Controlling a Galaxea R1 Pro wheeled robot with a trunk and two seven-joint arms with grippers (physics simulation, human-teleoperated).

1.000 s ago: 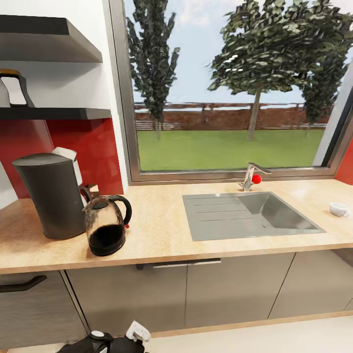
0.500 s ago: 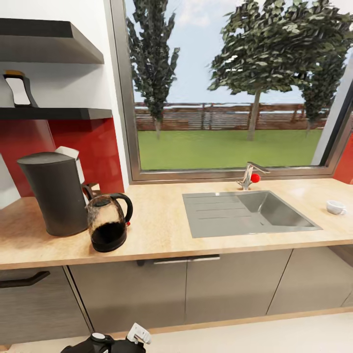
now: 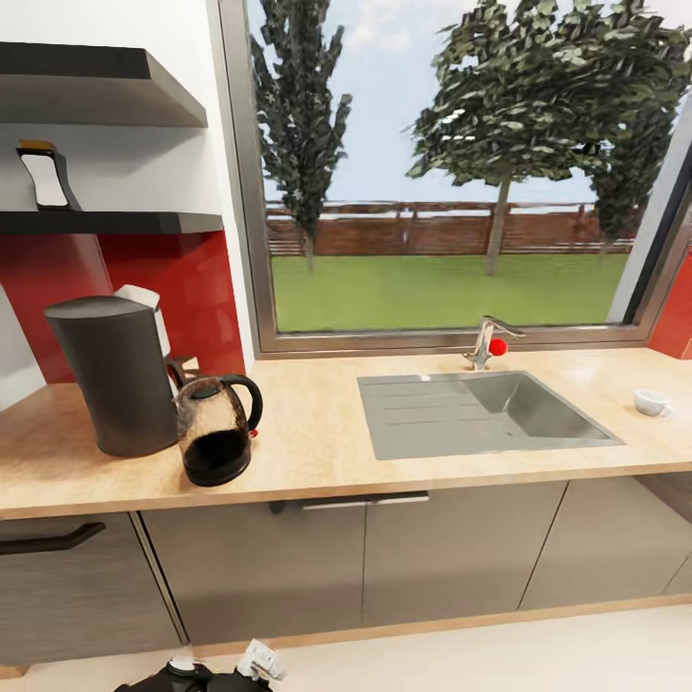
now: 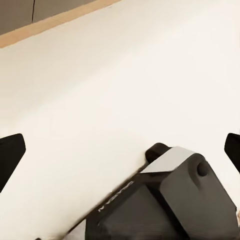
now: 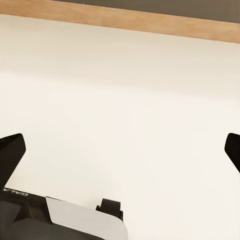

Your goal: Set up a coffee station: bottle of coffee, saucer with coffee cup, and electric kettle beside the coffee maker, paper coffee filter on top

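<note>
The tall dark-grey coffee maker stands at the left of the beige countertop. The glass electric kettle stands touching its right side. A dark bottle of coffee with a white label stands on the lower kitchen shelf. Far right on the counter sits the white coffee cup. The saucer is out of view. A white object pokes out behind the coffee maker; I cannot tell if it is the paper coffee filter. My left gripper and right gripper hang open over the floor, holding nothing.
A steel sink with a faucet is set into the counter under a large window. Grey cabinet fronts run below the counter. A red backsplash backs the coffee maker. Part of my arm shows at the bottom edge.
The whole head view has shifted and the counter looks slightly farther away, so the camera moved. Nothing on the counter or shelf moved.
</note>
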